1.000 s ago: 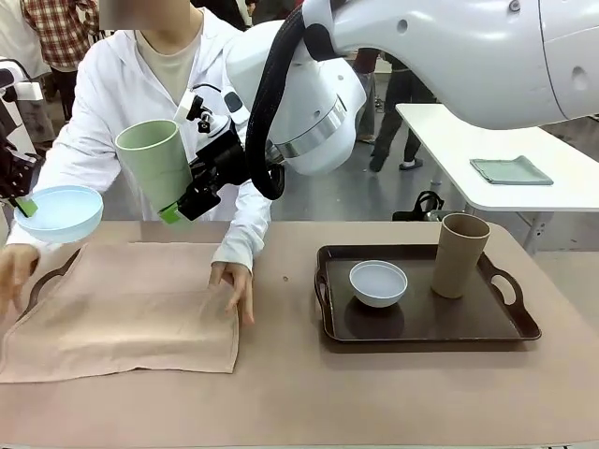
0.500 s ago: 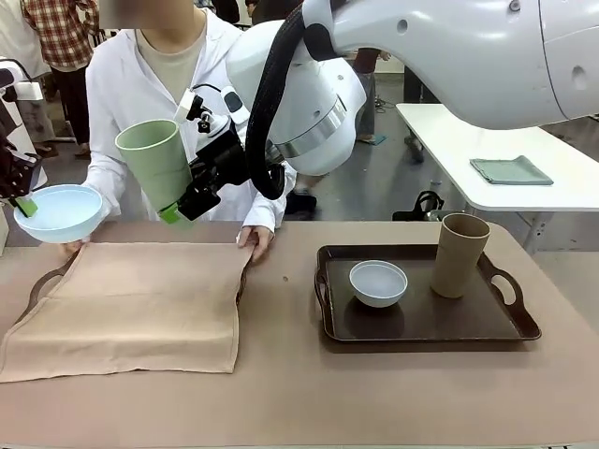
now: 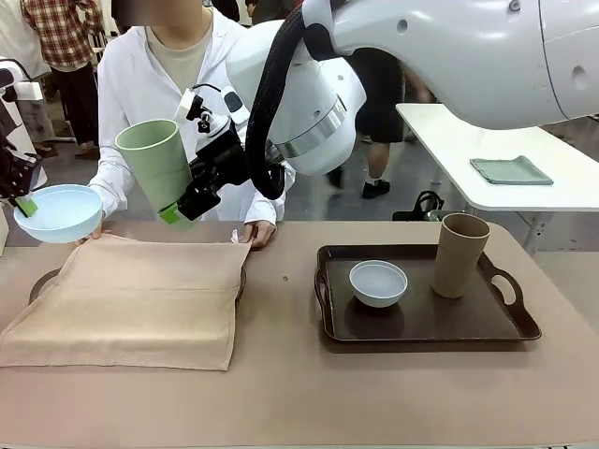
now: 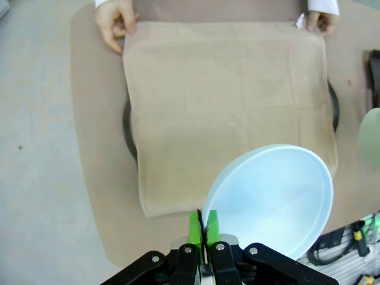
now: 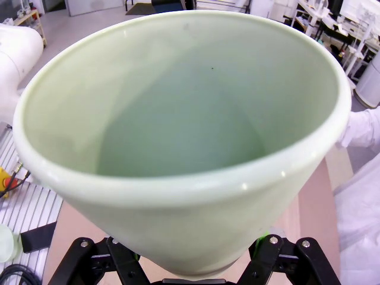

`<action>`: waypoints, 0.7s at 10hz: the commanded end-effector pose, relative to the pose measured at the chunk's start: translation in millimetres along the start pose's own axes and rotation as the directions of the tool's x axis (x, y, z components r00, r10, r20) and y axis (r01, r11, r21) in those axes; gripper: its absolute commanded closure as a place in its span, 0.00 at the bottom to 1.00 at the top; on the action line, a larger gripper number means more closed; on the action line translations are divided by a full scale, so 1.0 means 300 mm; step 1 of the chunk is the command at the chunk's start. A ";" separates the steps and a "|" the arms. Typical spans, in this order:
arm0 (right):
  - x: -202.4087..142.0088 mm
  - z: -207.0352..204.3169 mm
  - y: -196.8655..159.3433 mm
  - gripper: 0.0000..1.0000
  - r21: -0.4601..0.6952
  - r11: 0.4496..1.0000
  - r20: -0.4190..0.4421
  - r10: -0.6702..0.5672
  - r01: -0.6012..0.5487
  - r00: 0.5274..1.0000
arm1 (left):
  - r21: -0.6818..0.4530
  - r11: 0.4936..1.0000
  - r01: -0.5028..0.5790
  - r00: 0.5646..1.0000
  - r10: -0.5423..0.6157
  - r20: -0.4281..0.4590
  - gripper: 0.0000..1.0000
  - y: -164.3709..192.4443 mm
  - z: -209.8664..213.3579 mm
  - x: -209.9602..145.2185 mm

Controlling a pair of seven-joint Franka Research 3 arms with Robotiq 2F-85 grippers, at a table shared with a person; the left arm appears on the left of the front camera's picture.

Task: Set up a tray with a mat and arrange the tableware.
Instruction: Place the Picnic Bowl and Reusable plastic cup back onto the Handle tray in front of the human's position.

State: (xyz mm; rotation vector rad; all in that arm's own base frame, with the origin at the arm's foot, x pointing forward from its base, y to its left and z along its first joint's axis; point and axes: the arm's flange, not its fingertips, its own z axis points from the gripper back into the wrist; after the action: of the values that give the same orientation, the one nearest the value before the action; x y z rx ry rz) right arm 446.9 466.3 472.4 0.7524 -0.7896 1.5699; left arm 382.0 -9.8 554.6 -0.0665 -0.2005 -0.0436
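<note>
At the far left my left gripper (image 3: pixel 24 205) is shut on the rim of a light blue bowl (image 3: pixel 58 212), held in the air. In the left wrist view its green pads (image 4: pixel 195 227) pinch the bowl's (image 4: pixel 273 199) edge above the beige mat (image 4: pixel 225 113). My right gripper (image 3: pixel 178 211) holds a pale green tumbler (image 3: pixel 154 166), tilted, above the mat's (image 3: pixel 131 304) far edge. The tumbler's (image 5: pixel 178 130) mouth faces the right wrist camera. The mat covers a dark tray (image 3: pixel 42 283). The person's hands (image 3: pixel 260 232) hold the mat's far corners.
A second dark brown tray (image 3: pixel 421 323) at the right holds a whitish bowl (image 3: pixel 378 282) and a tan tumbler (image 3: pixel 460 254). Behind it stands a white table (image 3: pixel 562 192) with a grey-green folded cloth. People walk in the background.
The person's hands moved from the mat's right and left sides to its far corners, and the mat lies flatter. Both grippers stay where they were.
</note>
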 end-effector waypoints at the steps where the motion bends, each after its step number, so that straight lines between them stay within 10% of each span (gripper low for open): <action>1: 0.007 0.008 0.000 1.00 -0.002 1.000 0.000 0.006 -0.006 1.000 | 0.007 1.000 -0.002 1.000 0.002 0.007 1.00 0.004 0.003 0.001; 7: 0.007 0.008 0.000 1.00 -0.002 1.000 0.000 0.006 -0.006 1.000 | 0.007 1.000 -0.002 1.000 0.002 0.007 1.00 0.004 0.003 0.001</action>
State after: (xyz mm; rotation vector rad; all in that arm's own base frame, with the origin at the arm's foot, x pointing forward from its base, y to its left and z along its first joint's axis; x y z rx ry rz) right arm 446.9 466.3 472.4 0.7524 -0.7895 1.5699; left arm 382.0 -9.8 554.6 -0.0665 -0.2005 -0.0436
